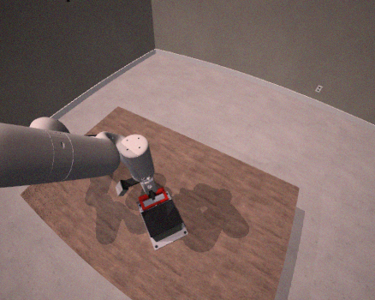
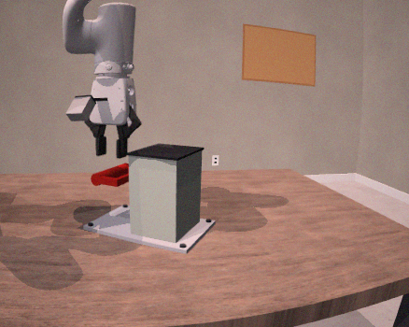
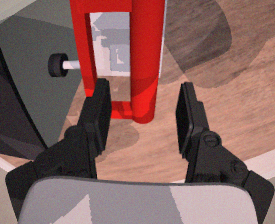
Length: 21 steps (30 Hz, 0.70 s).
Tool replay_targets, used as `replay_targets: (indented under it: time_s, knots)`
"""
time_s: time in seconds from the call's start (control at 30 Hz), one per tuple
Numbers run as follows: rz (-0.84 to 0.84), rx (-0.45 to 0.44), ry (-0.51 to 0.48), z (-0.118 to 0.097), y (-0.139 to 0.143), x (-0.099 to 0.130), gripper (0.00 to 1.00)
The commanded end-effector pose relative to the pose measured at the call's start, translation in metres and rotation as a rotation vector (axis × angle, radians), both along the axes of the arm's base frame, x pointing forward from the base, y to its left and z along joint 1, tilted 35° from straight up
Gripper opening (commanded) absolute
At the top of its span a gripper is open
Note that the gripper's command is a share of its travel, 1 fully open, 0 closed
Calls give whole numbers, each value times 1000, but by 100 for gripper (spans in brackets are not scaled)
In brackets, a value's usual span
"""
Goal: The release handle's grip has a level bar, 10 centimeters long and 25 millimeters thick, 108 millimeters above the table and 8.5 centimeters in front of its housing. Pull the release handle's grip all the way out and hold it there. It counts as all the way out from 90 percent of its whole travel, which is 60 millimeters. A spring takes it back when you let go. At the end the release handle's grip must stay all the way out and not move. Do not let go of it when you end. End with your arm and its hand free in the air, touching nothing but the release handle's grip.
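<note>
Grey housing (image 2: 164, 196) beside red grip (image 2: 111, 176)

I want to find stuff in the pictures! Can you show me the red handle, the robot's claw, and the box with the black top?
red handle (image 3: 146, 56), wrist view, on its thick outer bar.
robot's claw (image 2: 111, 146), exterior view, midway between the open fingertips.
box (image 2: 166, 151), exterior view, on its black top.

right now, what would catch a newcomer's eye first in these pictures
The bright red release handle's grip juts from the side of the grey, black-topped housing on the wooden table. Directly above it hangs the open gripper, fingers pointing down, touching nothing.
</note>
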State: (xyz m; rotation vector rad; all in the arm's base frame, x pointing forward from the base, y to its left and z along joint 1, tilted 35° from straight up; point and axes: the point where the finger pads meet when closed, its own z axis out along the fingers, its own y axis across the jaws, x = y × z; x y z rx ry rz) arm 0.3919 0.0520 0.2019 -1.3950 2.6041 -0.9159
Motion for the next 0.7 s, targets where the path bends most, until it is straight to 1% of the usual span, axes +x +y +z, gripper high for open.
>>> replay_targets:
  time_s: [0.0,0.33,0.67]
  knots:
    - [0,0,-2,-2,-1,2,54]
    - [0,0,-2,-11,-6,5,54]
    - [0,0,-2,-13,-8,6,54]
